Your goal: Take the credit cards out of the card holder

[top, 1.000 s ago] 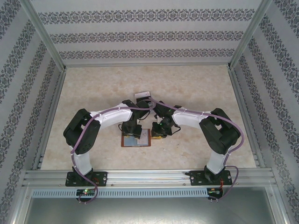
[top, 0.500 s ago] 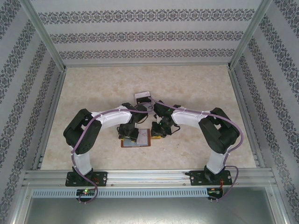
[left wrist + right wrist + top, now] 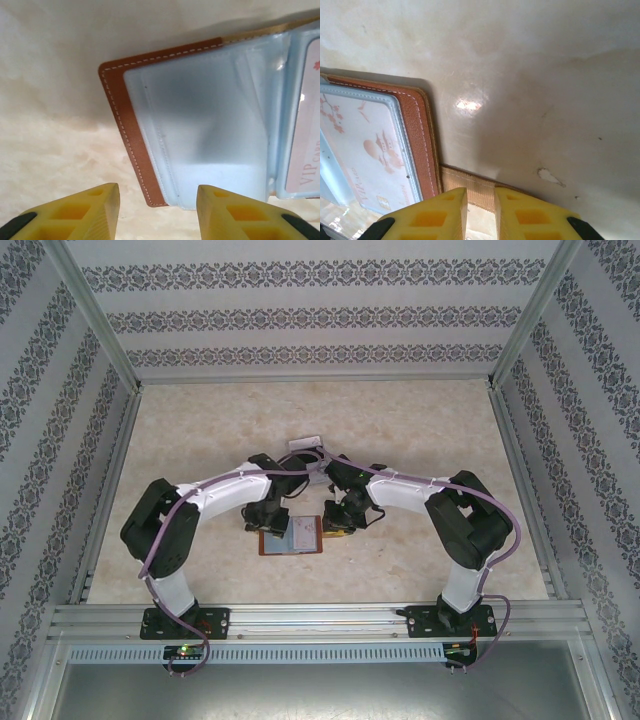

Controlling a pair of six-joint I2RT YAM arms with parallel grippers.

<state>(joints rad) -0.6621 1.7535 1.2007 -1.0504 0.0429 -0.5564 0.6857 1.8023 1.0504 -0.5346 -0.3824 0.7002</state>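
The card holder [image 3: 293, 538] lies open on the table, reddish-brown leather [image 3: 120, 110] round grey-blue pockets [image 3: 210, 115]. A pale credit card [image 3: 306, 150] printed "VIP CARD" sits in the right-hand pocket, the same card [image 3: 367, 150] showing pink prints in the right wrist view. My left gripper [image 3: 159, 210] is open just short of the holder's near left corner, with nothing between its fingers. My right gripper [image 3: 480, 200] is part open over the tan strap tab [image 3: 479, 186] at the holder's right edge [image 3: 420, 135]. Another pale card [image 3: 306, 444] lies on the table beyond the arms.
Marble-patterned tabletop [image 3: 420, 430] lies bare all round the holder. Patterned walls and aluminium rails [image 3: 120, 470] close in the left, right and far sides. Both arms [image 3: 400, 490] arch over the middle of the table.
My left arm has swung its elbow out to the left and drawn its gripper off the holder toward the far left, uncovering more of the pockets. The right gripper has stayed over the strap.
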